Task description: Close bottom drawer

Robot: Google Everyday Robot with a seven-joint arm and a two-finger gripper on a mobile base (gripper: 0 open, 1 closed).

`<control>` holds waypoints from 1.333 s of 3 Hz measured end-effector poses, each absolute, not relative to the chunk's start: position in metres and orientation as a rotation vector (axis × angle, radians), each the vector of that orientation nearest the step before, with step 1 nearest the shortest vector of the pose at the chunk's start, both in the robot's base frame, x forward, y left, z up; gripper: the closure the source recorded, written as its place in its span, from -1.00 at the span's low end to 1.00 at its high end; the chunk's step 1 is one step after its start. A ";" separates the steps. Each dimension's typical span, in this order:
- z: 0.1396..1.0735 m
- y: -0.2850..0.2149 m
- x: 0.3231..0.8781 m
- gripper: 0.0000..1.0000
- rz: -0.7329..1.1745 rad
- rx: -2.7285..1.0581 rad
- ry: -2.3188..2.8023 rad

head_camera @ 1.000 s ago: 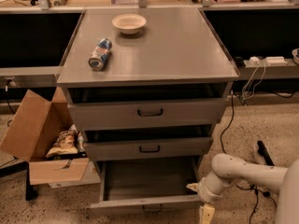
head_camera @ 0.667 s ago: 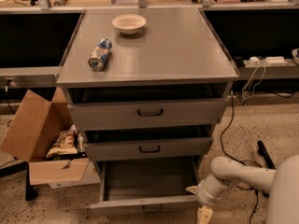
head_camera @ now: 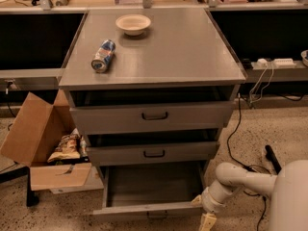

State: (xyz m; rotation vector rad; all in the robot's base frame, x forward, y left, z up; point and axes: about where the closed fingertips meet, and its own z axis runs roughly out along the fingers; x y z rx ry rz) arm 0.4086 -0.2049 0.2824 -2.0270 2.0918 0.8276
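Observation:
The bottom drawer (head_camera: pixel 154 186) of the grey cabinet stands pulled far out, its plain grey tray bare and its slim front panel (head_camera: pixel 144 210) near the bottom edge of the camera view. Its small dark handle (head_camera: pixel 157 215) shows at the panel's centre. My gripper (head_camera: pixel 202 211) is low at the drawer's front right corner, on the end of the white arm (head_camera: pixel 240 179) that comes in from the right. One pale fingertip (head_camera: pixel 207 222) points down beside the panel's right end, another (head_camera: pixel 196 200) lies by the corner.
The medium drawer (head_camera: pixel 153 153) and the tall top drawer (head_camera: pixel 154 115) are slightly ajar. A can (head_camera: pixel 103 56) and a bowl (head_camera: pixel 133 23) sit on the cabinet top. An open cardboard box (head_camera: pixel 43 148) with snack bags stands at the left. Cables (head_camera: pixel 240 129) lie on the floor at the right.
My arm and gripper have shifted slightly left and down toward the drawer's front right corner. The drawer stands as far out as before.

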 end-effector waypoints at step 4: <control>0.155 -0.187 0.420 1.00 0.805 -2.154 1.933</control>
